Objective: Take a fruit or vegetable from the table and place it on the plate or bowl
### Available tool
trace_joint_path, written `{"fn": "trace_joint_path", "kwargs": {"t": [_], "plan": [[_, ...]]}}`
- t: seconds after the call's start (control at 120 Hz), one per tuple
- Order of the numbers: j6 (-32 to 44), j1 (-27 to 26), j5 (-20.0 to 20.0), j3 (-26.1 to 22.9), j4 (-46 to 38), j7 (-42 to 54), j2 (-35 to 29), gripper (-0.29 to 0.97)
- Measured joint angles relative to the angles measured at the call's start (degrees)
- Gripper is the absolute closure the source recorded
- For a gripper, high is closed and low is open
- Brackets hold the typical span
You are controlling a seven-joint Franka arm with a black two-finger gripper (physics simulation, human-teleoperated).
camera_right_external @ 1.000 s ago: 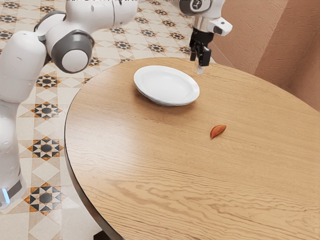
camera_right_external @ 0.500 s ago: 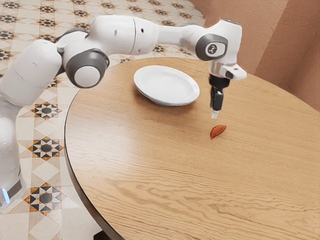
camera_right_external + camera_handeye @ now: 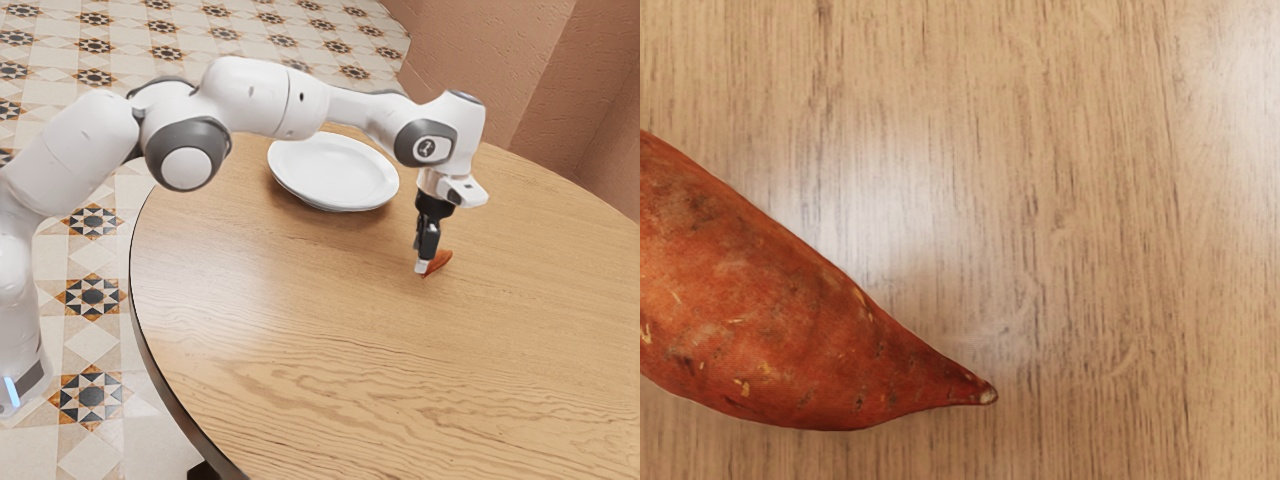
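the sweet potato (image 3: 441, 259) (image 3: 770, 330) lay on the wooden desk (image 3: 340, 350). our hand (image 3: 425, 264) hung right down at its end toward the exterior view's left; we could not tell whether it was open or closed. the white plate (image 3: 333, 170) sat apart, beyond.

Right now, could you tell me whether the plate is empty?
Empty: the plate is bare, and the sweet potato lies on the table.
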Motion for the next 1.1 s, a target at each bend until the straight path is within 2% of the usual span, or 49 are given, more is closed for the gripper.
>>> {"fn": "trace_joint_path", "kwargs": {"t": [0.65, 0.95, 1.1], "plan": [[12.4, 0.0, -0.7, 0.0, 1.2, 1.6, 3.5, 0.00], [14.4, 0.0, -0.9, 0.0, 1.2, 1.5, 4.0, 0.30], [14.7, 0.0, -0.8, 0.1, 1.1, 1.5, 4.1, 0.34]]}}
